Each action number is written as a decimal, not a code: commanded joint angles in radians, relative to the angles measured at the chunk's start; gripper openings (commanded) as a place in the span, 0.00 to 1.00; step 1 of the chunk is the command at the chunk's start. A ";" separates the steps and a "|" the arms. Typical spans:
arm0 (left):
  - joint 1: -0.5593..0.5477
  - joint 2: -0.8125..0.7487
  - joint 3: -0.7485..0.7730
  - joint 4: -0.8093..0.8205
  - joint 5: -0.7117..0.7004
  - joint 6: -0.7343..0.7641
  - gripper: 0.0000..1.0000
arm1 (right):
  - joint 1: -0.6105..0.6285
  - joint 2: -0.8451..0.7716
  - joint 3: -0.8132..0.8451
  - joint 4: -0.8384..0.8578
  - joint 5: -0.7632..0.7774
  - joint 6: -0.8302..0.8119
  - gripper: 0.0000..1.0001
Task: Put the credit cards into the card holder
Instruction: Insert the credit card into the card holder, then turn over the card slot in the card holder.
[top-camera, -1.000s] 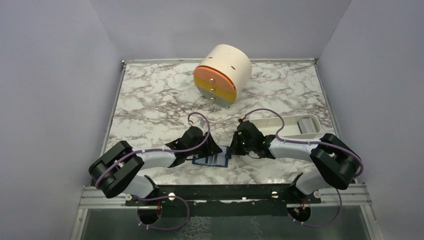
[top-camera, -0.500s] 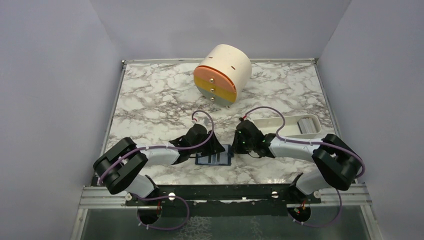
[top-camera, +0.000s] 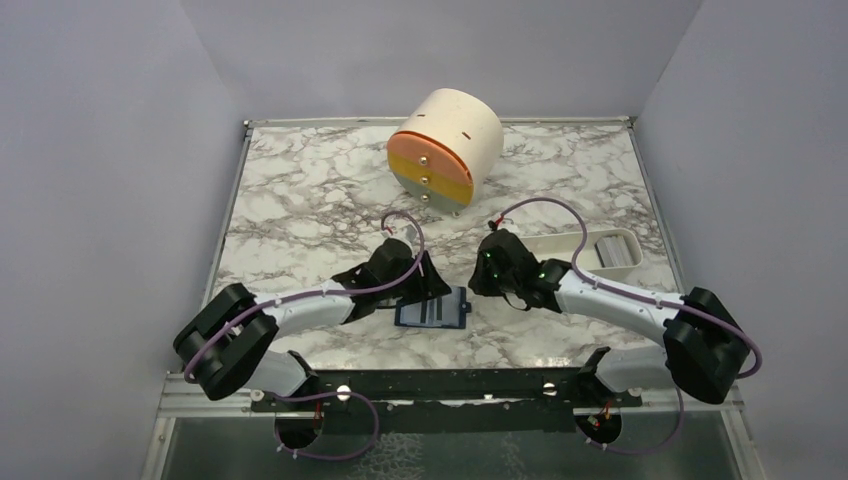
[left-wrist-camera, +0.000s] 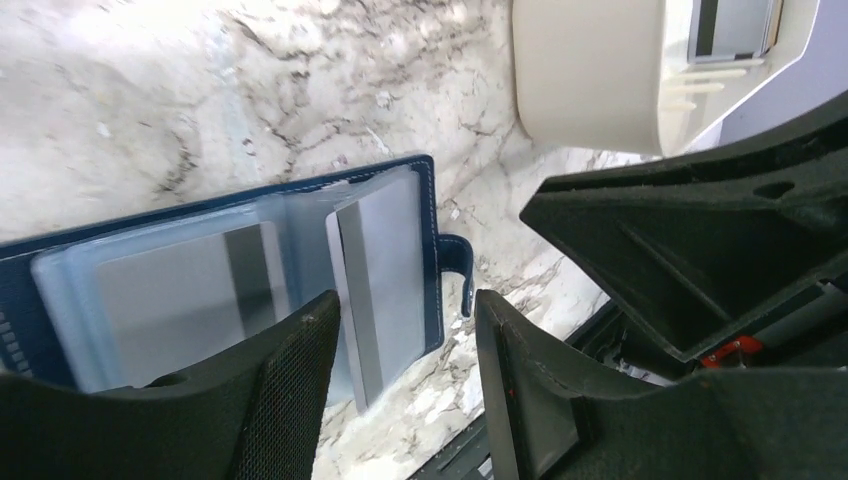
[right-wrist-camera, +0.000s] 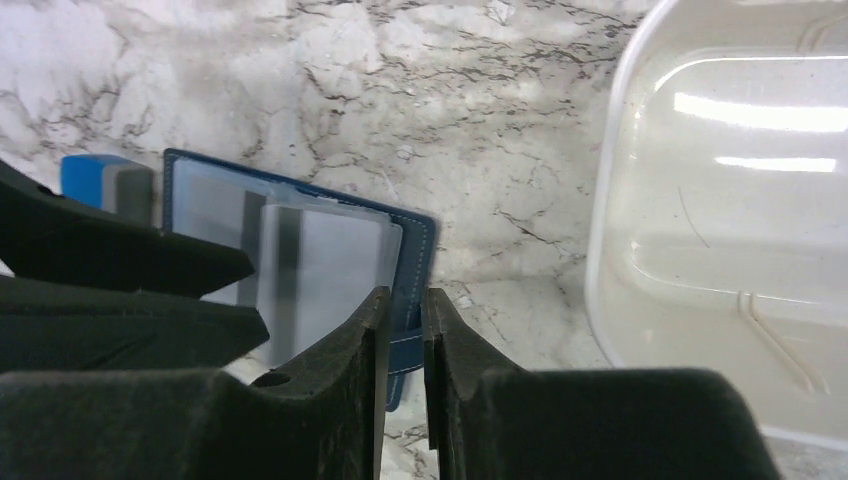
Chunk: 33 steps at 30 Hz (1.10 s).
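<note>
The card holder (top-camera: 432, 311) lies open on the tabletop (top-camera: 300, 200), with credit cards (left-wrist-camera: 385, 280) in its sleeves. Just beside it is the left gripper (left-wrist-camera: 408, 300), half open and empty. The right gripper (right-wrist-camera: 405, 295) is near its tab side, pinched almost closed on nothing.

A marble-patterned worktop (top-camera: 300, 200) is seen. The opened card holder (top-camera: 432, 310) is laid flat near its front edge. A white tray (top-camera: 560, 241) is set to the right, and a cream drawer drum (top-camera: 445, 145) is stood at the back.
</note>
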 joint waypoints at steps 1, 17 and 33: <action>0.050 -0.065 0.015 -0.097 -0.018 0.044 0.55 | 0.005 -0.031 0.037 -0.013 -0.054 0.008 0.19; 0.285 -0.228 -0.084 -0.224 0.128 0.160 0.56 | 0.096 0.153 0.107 0.192 -0.245 0.113 0.26; 0.293 -0.253 -0.146 -0.158 0.211 0.150 0.56 | 0.121 0.349 0.181 0.186 -0.224 0.096 0.22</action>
